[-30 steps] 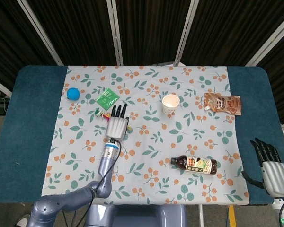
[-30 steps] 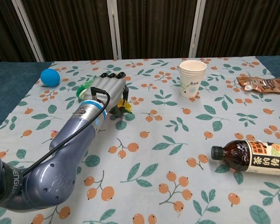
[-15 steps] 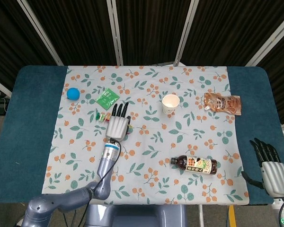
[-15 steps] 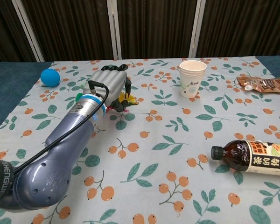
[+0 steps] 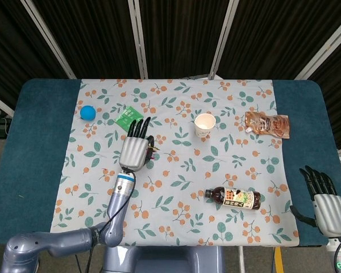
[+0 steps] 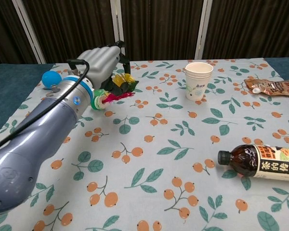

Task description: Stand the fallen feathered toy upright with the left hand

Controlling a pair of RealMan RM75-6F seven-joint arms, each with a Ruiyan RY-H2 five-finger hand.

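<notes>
The feathered toy [image 6: 114,90], a bundle of green, red and yellow feathers, is held in my left hand [image 6: 103,61], whose fingers curl over it from above. In the chest view the toy hangs off the cloth, tilted, with its feathers pointing right. From the head view my left hand [image 5: 134,146] covers almost all of the toy, and only a small dark and red bit of the toy [image 5: 153,151] shows at the hand's right edge. My right hand [image 5: 324,200] hovers off the cloth at the table's front right corner, fingers straight and apart, holding nothing.
A blue ball [image 5: 87,112] lies far left, and a green packet [image 5: 127,116] just beyond my left hand. A paper cup [image 5: 204,123] stands mid-table. A brown pouch [image 5: 266,124] lies at the right, a dark drink bottle [image 5: 233,198] on its side front right.
My left hand has risen off the cloth with the feathered toy. The right hand has stayed still.
</notes>
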